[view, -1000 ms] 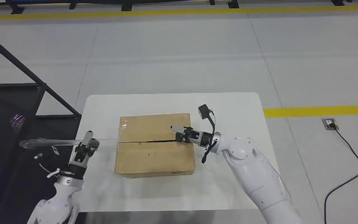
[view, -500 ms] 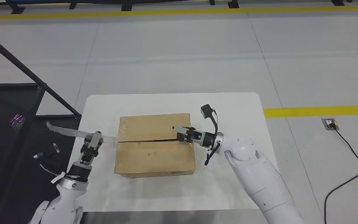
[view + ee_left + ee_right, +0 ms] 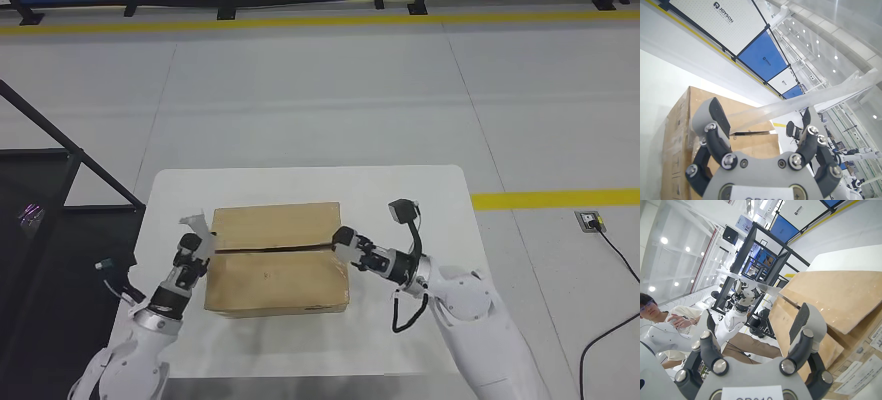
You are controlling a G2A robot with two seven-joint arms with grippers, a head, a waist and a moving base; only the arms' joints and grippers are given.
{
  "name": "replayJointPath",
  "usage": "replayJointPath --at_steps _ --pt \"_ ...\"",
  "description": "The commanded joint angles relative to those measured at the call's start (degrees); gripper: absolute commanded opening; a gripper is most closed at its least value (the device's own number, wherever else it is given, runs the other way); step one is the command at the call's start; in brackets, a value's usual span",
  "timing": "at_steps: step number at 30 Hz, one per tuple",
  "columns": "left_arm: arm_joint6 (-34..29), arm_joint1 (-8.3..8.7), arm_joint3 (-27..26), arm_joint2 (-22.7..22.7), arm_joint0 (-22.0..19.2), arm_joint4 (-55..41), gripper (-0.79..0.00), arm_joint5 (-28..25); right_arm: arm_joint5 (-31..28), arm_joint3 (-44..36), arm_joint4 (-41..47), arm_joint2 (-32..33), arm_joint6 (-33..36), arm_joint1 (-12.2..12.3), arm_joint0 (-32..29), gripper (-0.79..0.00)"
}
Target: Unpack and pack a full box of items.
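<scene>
White table (image 3: 420, 185) carrying the cardboard box (image 3: 275, 270) at its middle, both pincers standing open at its ends.
At the box's left end the left gripper (image 3: 761, 111) is hanging spread wide, the clear tape strip (image 3: 810, 98) trailing from the seam and seemingly clinging to one finger; the right gripper (image 3: 755, 310) is gaping at the right end. Likely trouble: the sticky strip riding along with that finger, re-sticking or tugging the box sideways.

Place: robotics test hall
Evidence: yellow floor line (image 3: 550, 198), panelled partition walls (image 3: 762, 60), black metal rack (image 3: 724, 288), other robots (image 3: 863, 151)
</scene>
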Motion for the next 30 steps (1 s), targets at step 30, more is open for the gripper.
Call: replayJointPath --at_steps 30 --pt "-8.3 -0.55 -1.3 -4.2 0.2 -7.4 0.0 -2.2 3.2 -3.2 -8.2 -2.3 -10.6 1.3 -0.1 0.0"
